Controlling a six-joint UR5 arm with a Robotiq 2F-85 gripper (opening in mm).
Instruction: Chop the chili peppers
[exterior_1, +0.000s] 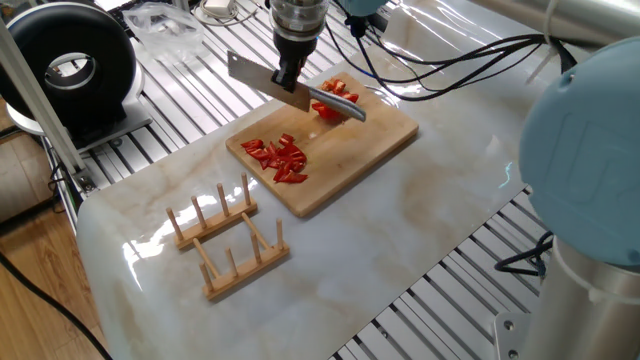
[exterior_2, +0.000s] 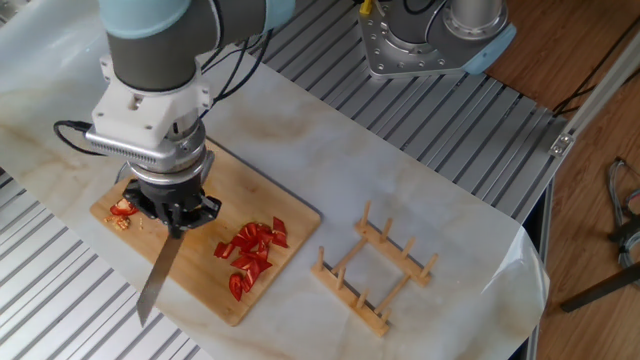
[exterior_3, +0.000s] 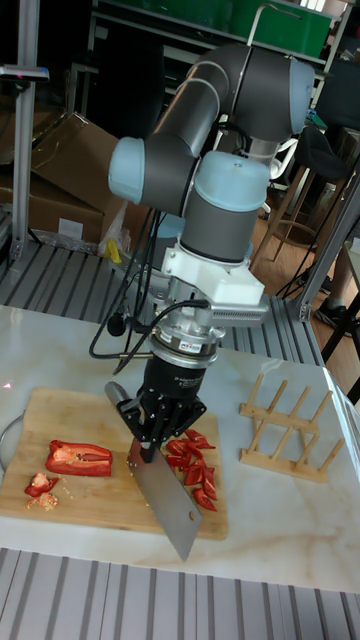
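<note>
Gripper (exterior_3: 150, 437) clamps the cleaver (exterior_3: 165, 505) by its blade, blade raised above the board (exterior_3: 90, 500). Uncut pepper half (exterior_3: 78, 458) lies beside it; chopped bits (exterior_3: 193, 464) piled opposite, kept clear.

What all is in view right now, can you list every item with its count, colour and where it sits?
cutting board: one, light wood, on the marble table.
chopped chili bits: one pile, red, on the board's end nearer the rack.
uncut chili half: one, red, on the board's other end.
chili scraps: a few, red, beside the half.
cleaver: one, steel, held above the board.
dish rack: one, light wood, on the table beside the board.
claw: one, black, shut on the cleaver's blade.
</note>
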